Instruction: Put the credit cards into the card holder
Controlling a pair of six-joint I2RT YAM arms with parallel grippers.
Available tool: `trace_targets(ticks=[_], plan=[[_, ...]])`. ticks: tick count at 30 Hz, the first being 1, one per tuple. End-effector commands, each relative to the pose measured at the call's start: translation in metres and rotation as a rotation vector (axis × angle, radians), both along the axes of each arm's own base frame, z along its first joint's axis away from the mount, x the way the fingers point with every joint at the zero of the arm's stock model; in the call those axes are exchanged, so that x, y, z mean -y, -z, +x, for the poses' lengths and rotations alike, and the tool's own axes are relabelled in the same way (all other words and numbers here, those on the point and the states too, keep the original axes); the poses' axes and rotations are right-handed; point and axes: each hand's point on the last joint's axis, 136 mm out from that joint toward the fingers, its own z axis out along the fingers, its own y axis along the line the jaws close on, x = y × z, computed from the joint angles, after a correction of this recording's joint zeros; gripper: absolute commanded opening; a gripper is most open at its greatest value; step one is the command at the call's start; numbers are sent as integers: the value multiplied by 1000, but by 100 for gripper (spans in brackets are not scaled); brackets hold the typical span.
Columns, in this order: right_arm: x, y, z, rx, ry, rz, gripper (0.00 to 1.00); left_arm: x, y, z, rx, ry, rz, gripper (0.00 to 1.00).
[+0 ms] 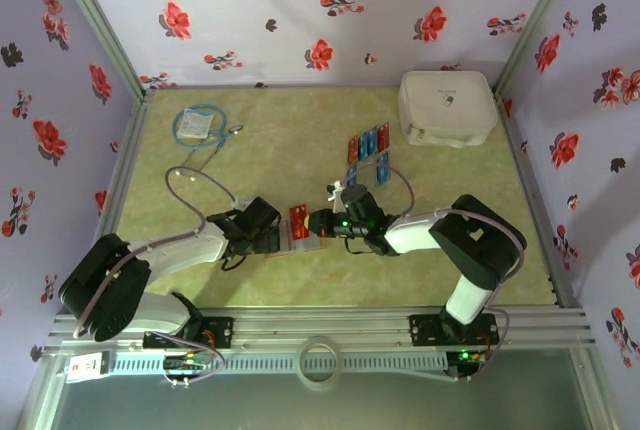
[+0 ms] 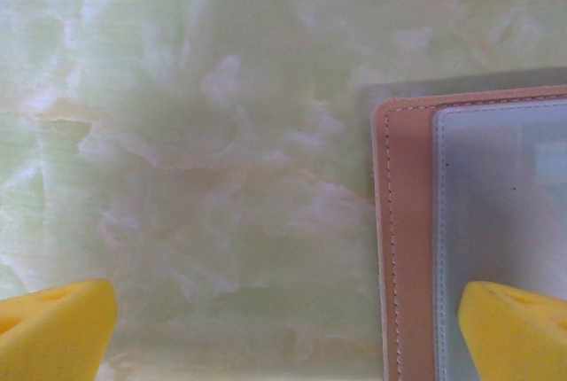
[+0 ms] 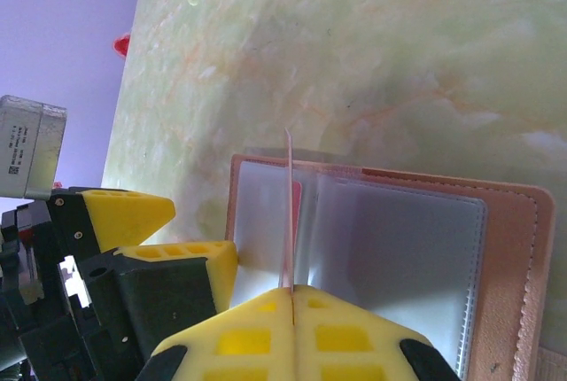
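Right gripper (image 3: 291, 292) pinched shut on one card (image 3: 289, 213), held edge-on, with its far end over the clear pockets. Wallet (image 3: 509, 266) lies open on the table between the arms. Left gripper (image 2: 283, 335) spread wide and holding nothing, one finger over the wallet; contact unclear. Spare cards (image 1: 368, 150) lie further back. The card looks thin, light, stiff and slick, so best pinched at a short end. The pocket film looks soft.
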Motion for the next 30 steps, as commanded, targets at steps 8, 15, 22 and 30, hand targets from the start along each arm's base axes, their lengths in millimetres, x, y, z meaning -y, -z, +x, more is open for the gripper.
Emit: trace_targets(ticks=[8, 15, 22, 30], plan=[[-12, 0, -1, -13, -18, 39, 0, -11, 8, -5, -7, -21, 48, 100], [-15, 4, -2, -27, -19, 45, 0, -12, 9, -5, -8, -23, 49, 100], [-15, 8, -4, -36, -16, 46, 0, -12, 9, -6, -8, -25, 47, 100], [-11, 13, -7, -49, 1, 51, 0, -13, 9, -6, -4, -25, 51, 100]])
